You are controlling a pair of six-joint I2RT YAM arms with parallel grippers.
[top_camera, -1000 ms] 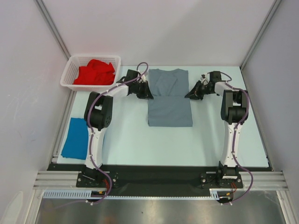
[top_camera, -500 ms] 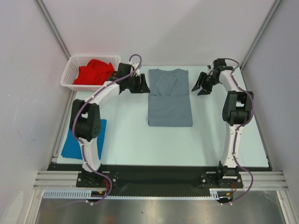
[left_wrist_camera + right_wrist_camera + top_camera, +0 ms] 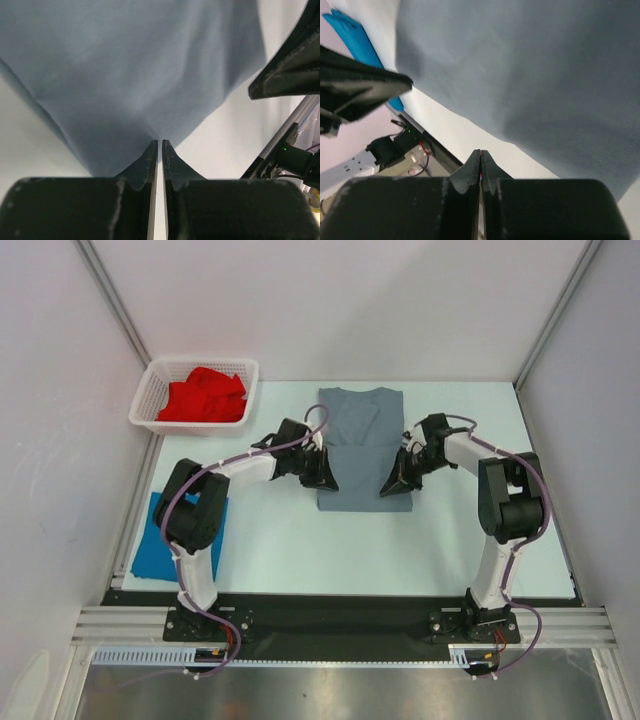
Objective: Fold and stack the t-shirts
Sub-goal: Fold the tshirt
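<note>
The slate grey t-shirt (image 3: 362, 440) lies mid-table, sides folded in, collar at the far end. My left gripper (image 3: 328, 483) sits over its near left corner. In the left wrist view the grey cloth (image 3: 130, 75) lies flat beneath the nearly closed tips of that gripper (image 3: 160, 142). My right gripper (image 3: 390, 490) is at the near right corner, shut. In the right wrist view its tips (image 3: 480, 151) meet over bare table just short of the grey hem (image 3: 545, 75). The red t-shirt (image 3: 205, 395) fills the basket. The blue t-shirt (image 3: 160, 535) lies flat at the left.
The white mesh basket (image 3: 150, 390) stands at the far left corner. The left arm's elbow (image 3: 195, 510) overlaps the blue t-shirt's right edge. Aluminium rails (image 3: 340, 625) run along the near edge, and grey walls close the sides.
Both grippers left the shirt's upper sides, opened on the way, came to its near corners and shut there. The shirt's outline is unchanged.
</note>
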